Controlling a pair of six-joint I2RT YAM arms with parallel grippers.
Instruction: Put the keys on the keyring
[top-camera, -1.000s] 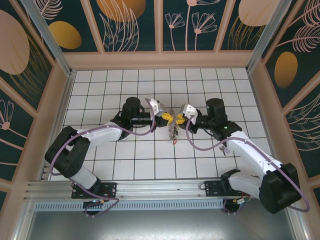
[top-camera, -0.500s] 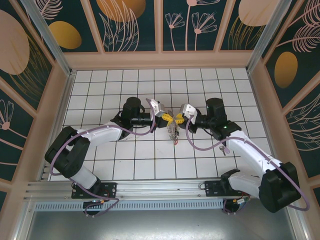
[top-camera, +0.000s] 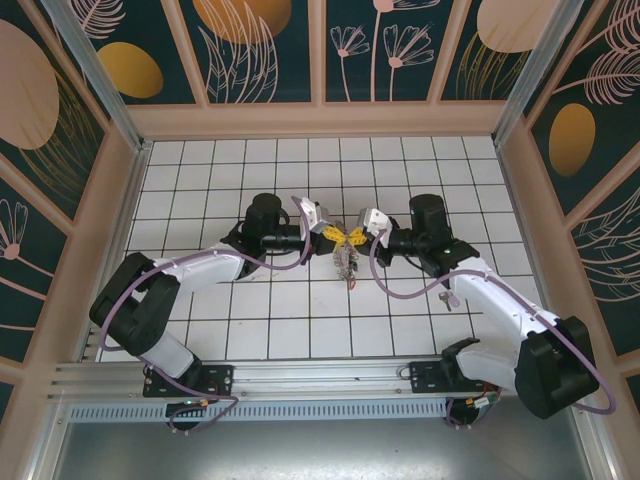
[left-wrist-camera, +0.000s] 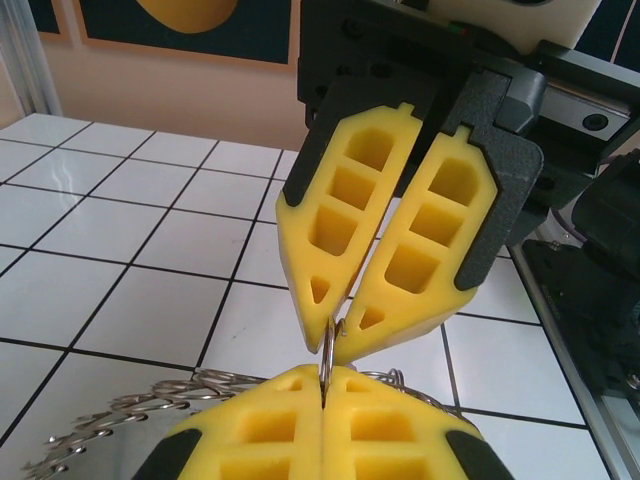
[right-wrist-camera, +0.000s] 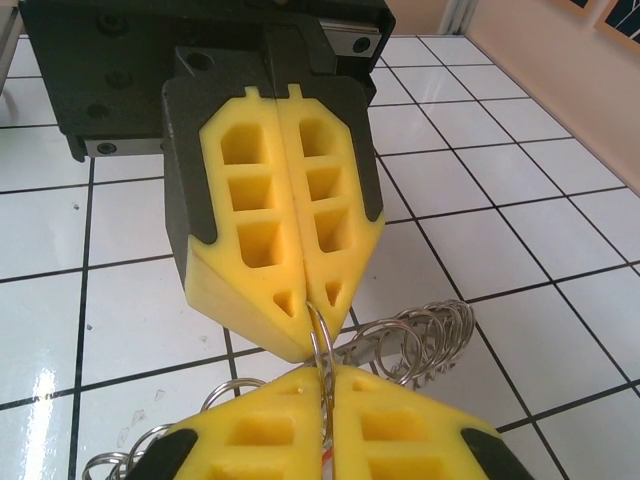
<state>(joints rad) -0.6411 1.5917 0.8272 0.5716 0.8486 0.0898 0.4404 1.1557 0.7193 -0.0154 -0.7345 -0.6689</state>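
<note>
Left hand at 9 o'clock and right hand at 3 both clamp the keyring, likely steadying it while keys dangle.

No legible text, label, brand, number or sign anywhere
</note>
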